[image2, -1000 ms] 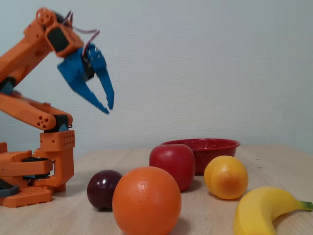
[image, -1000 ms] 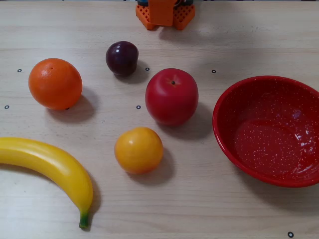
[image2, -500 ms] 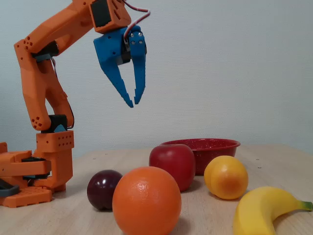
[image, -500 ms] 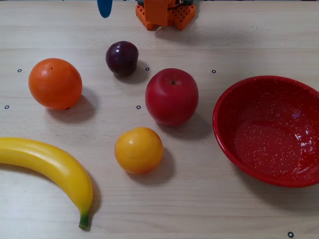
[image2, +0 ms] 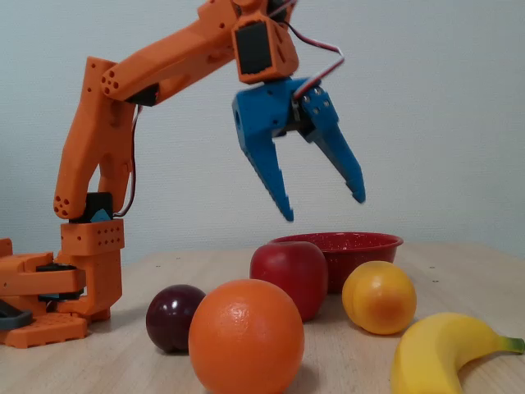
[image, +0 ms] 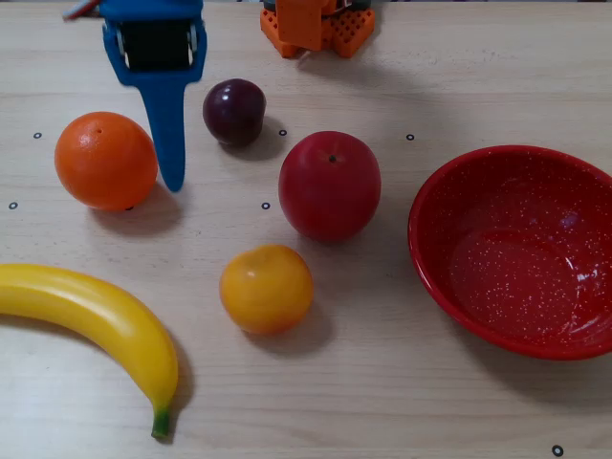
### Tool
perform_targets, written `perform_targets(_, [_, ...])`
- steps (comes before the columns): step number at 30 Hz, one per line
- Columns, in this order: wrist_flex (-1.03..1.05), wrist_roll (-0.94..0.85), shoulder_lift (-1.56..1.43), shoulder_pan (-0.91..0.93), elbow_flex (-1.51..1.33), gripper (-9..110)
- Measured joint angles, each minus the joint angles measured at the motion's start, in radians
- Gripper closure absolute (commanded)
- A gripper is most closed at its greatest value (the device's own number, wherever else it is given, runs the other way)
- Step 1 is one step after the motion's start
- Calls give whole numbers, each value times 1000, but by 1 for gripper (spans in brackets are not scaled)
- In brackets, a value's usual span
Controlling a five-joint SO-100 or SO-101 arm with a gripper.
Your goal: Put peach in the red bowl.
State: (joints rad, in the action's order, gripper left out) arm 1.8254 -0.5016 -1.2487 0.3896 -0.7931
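Near the middle of the table (image: 402, 402), toward its front edge in a fixed view from above: the peach (image: 266, 288), alone, touching nothing. Just behind it, the apple (image: 330, 185). At the right edge, the red bowl (image: 449, 196), with nothing in it. From above, only one blue finger (image: 168, 134) of the gripper (image2: 325, 207). From the side: high over the fruit, fingers wide apart, holding nothing. Orange (image: 105, 160), plum (image: 233, 111), banana (image: 91, 320) on the left side.
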Motion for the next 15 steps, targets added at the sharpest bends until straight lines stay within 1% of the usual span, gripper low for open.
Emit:
perform_targets(7, [0, 3, 29, -91, 21, 69])
perform_targets(15, [0, 3, 29, -120, 23, 65])
